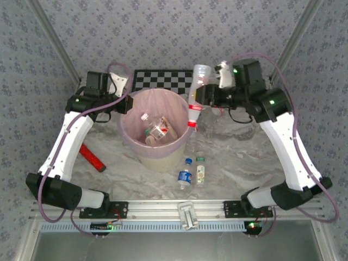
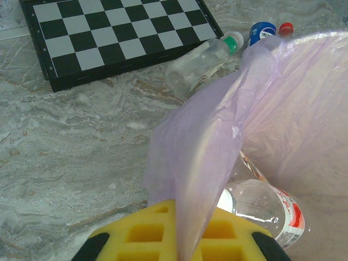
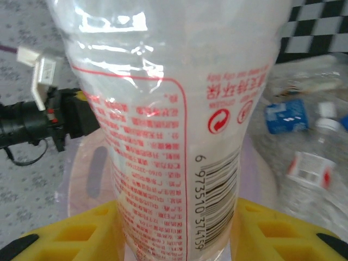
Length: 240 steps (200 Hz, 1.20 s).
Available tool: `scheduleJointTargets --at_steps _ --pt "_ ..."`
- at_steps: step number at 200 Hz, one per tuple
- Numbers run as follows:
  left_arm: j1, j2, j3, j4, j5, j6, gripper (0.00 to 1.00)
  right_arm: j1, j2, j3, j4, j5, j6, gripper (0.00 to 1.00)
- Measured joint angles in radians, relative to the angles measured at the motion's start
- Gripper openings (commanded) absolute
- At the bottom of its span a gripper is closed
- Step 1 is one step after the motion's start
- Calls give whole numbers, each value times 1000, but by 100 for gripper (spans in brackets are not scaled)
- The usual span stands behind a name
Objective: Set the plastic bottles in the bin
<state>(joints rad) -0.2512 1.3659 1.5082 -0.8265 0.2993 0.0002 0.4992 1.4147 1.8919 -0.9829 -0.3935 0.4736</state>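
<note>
The bin (image 1: 163,159) stands mid-table, its pink-lilac bag (image 2: 228,136) holding a few plastic bottles (image 1: 157,130). My left gripper (image 1: 126,103) is at the bin's far left rim. Its yellow fingers (image 2: 130,234) are shut on a fold of the bag. My right gripper (image 1: 206,97) is shut on a tall clear bottle with a red-printed label (image 3: 174,125). That bottle tilts cap-down (image 1: 192,122) at the bin's right rim. Loose bottles lie in front of the bin (image 1: 185,176) (image 1: 200,173) and behind it (image 2: 201,62).
A black-and-white chessboard (image 1: 163,80) lies at the back of the marble table. A flat red bar (image 1: 92,157) rests left of the bin under the left arm. More clear bottles (image 3: 286,115) lie near the board.
</note>
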Motion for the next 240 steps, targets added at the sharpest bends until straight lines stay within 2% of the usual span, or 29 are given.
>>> scheduleJointTargets --at_steps 61,126,165,197,240 --pt "0 -3 -3 1 0 0 0 243 314 193 -45 99 -64 47" --pt "0 -5 -6 2 3 0 0 354 582 312 -214 226 -139 49" --pt "0 -5 -6 4 4 0 0 378 613 305 -197 226 -150 52" --pt "0 -5 -6 5 7 0 0 391 606 178 -81 169 -126 55" --pt "0 -5 -8 8 7 0 0 400 582 106 2 154 -89 74"
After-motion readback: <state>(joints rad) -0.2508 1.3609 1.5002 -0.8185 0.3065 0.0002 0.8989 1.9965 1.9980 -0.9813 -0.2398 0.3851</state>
